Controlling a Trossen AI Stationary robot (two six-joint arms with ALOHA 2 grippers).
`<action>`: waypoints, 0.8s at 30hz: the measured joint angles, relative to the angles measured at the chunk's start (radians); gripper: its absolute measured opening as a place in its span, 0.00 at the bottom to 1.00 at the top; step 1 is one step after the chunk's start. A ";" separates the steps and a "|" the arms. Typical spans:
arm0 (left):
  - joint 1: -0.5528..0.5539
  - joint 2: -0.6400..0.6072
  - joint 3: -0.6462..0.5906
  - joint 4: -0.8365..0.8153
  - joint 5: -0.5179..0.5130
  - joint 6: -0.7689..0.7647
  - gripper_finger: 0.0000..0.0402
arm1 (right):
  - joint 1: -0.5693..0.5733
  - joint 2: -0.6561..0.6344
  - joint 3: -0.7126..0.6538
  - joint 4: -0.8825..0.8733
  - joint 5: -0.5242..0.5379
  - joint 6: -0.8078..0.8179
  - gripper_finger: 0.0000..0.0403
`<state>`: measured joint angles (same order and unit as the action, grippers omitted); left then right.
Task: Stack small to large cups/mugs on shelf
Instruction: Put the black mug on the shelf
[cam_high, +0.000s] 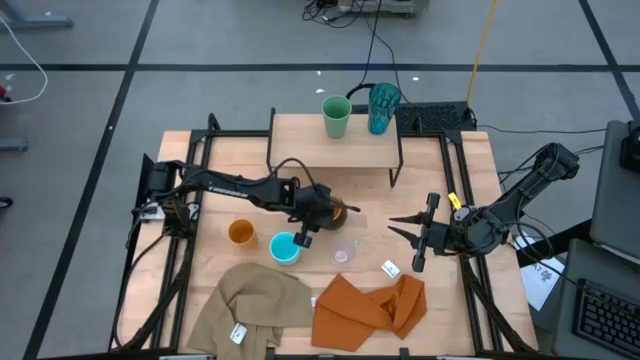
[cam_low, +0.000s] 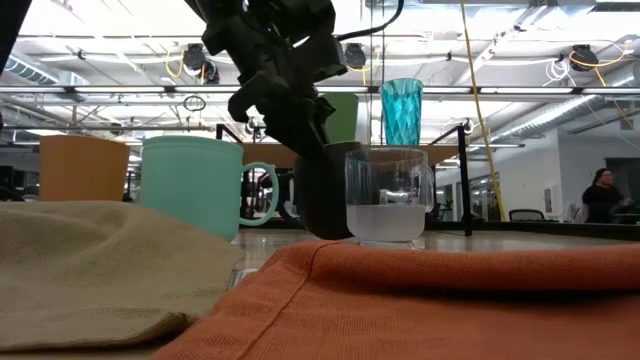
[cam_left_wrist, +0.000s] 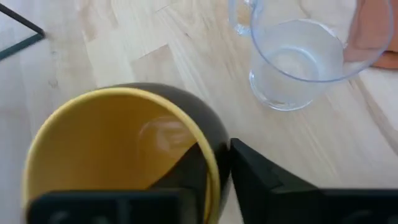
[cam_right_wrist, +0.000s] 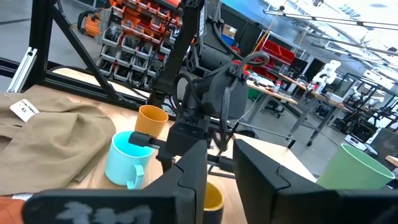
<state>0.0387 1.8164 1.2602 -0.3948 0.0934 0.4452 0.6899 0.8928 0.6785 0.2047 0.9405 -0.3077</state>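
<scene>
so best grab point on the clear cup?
The clear cup stands upright with its mouth open, beside the black mug that the left gripper is pinching by its rim. Probably pinch the rim from above, one finger inside, on the side away from the mug and clear of its handle.

high view straight down on whole table. low view at tabletop level, facing the room. left wrist close above black mug; right wrist farther, shares it.
</scene>
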 joint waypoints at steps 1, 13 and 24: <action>0.000 0.000 -0.002 -0.015 0.004 0.007 0.08 | 0.000 0.000 0.000 0.000 0.000 0.000 0.17; 0.000 0.001 0.032 -0.027 0.015 0.022 0.04 | 0.000 0.000 0.000 0.000 0.000 0.000 0.17; -0.044 0.001 0.210 -0.321 0.007 -0.022 0.04 | 0.000 0.000 0.000 0.000 0.000 0.000 0.17</action>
<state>-0.0050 1.8172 1.4698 -0.7159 0.1002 0.4234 0.6899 0.8928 0.6785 0.2050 0.9405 -0.3073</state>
